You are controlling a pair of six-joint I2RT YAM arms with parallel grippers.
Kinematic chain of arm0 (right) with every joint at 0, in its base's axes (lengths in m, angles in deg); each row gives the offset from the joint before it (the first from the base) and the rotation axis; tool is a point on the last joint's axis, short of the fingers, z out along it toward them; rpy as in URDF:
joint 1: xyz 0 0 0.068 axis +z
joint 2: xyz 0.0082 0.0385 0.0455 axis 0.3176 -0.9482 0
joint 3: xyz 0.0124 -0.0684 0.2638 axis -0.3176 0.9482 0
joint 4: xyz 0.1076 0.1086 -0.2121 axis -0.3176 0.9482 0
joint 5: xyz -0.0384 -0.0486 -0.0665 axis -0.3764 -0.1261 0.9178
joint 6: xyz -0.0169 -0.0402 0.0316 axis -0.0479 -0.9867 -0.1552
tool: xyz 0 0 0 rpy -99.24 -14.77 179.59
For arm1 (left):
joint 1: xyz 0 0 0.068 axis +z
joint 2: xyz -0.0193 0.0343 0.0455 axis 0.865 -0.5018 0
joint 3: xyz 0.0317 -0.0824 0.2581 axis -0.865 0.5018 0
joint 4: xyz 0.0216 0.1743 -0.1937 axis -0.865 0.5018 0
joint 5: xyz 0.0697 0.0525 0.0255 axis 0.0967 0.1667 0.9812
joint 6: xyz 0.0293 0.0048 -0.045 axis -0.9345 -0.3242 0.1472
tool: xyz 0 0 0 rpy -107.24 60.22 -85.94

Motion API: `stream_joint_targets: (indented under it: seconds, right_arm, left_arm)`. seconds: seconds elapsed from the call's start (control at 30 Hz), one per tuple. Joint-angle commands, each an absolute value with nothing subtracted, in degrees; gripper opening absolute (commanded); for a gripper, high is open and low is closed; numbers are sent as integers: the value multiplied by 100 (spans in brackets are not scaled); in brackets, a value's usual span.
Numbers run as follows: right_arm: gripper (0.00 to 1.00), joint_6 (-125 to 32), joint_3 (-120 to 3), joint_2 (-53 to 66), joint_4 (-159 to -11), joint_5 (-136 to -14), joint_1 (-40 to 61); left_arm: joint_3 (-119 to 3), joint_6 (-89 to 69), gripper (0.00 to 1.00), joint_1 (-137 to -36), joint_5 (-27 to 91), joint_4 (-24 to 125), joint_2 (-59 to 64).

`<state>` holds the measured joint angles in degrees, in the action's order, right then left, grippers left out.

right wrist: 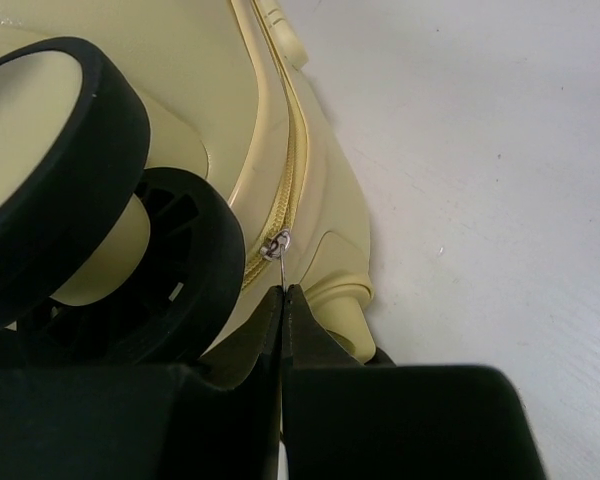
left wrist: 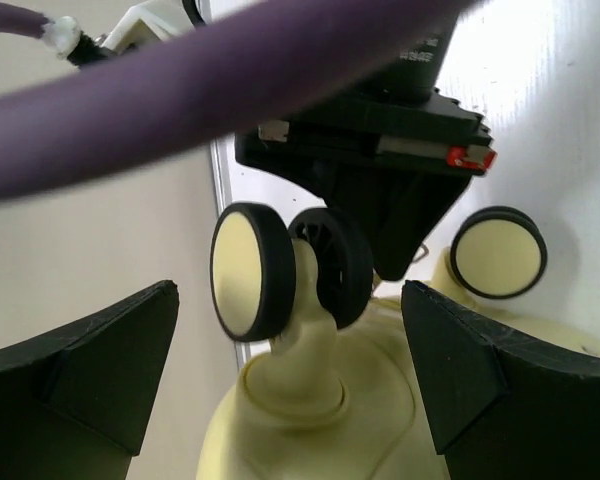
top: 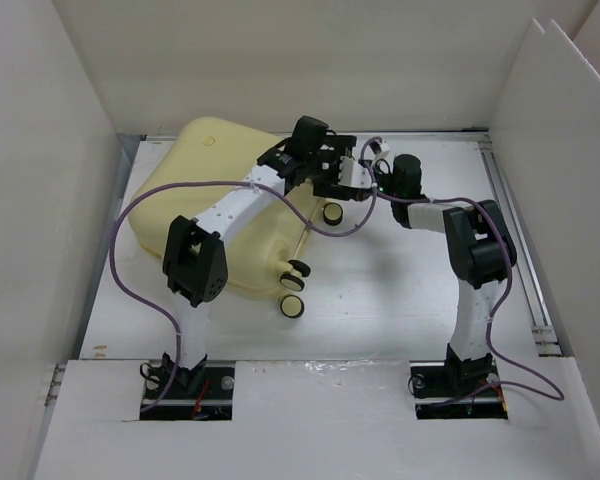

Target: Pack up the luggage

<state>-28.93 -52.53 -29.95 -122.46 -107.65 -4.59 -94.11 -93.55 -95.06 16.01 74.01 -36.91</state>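
Observation:
The luggage (top: 208, 190) is a pale yellow hard-shell case lying shut on the table's left half, with its black-rimmed wheels (top: 298, 270) facing right. My left gripper (top: 328, 185) hovers at its far right corner. It is open in the left wrist view (left wrist: 288, 300), with a caster wheel (left wrist: 255, 270) standing untouched between the wide-apart fingers (left wrist: 90, 370). My right gripper (top: 353, 188) reaches in from the right. Its jaws (right wrist: 282, 292) are shut on the thin metal zipper pull (right wrist: 277, 248) of the closed zipper, beside another wheel (right wrist: 70, 170).
White foam walls (top: 40, 200) close in the table on the left, back and right. A metal rail (top: 525, 250) runs along the table's right edge. The left arm's purple cable (top: 130, 215) loops out over the luggage and crosses the left wrist view (left wrist: 230, 90).

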Motion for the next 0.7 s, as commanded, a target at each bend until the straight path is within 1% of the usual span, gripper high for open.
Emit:
stream_joint_targets:
  seconds: [0.0,0.17,0.2,0.23,0.3,0.33,0.37,0.4,0.43,0.53,0.6,0.67]
  right_arm:
    - [0,-3075,-5400,-2871,-11893,-10443,-490]
    - [0,-3075,-5401,-2871,-11893,-10443,-490]
    - [0,-3075,-5401,-2871,-11893,-10443,-490]
    - [0,-3075,-5401,-2871,-11893,-10443,-490]
    - [0,-3075,-5401,-2871,-11893,-10443,-490]
    - [0,-3075,-5401,-2871,-11893,-10443,-490]
    - [0,-3075,-5401,-2871,-11893,-10443,-490]
    - [0,-3075,-5401,-2871,-11893,-10443,-490]
    - [0,-3014,-5401,-2924,-11893,-10443,-490]
    - [0,-2865,-5401,-2977,-11893,-10390,-603]
    - [0,-2864,-5514,-3038,-11841,-10338,-656]
    - [0,-2864,-5567,-3038,-11840,-10267,-744]
  left_arm:
    - [-9666,-9377,91,-9407,2052,7283,-4049]
    - [-10220,-9631,87,-9407,2052,8398,-4471]
    - [-10221,-9632,87,-9459,2113,8400,-4471]
    - [-10151,-9632,84,-9460,2166,8400,-4471]
    - [-10037,-9632,68,-9460,2342,8181,-4471]
    - [-10036,-9527,57,-9460,2342,8111,-4471]
    - [-10036,-9465,43,-9460,2421,8049,-4471]
    - [-10036,-9395,6,-9460,2500,7996,-4471]
    - [-10036,-9342,0,-9460,2501,7996,-4471]
    - [-10036,-9403,0,-9460,2501,8180,-4419]
    - [-10159,-9403,0,-9381,2300,8416,-4366]
    - [-10527,-9403,0,-9249,1878,9048,-4366]
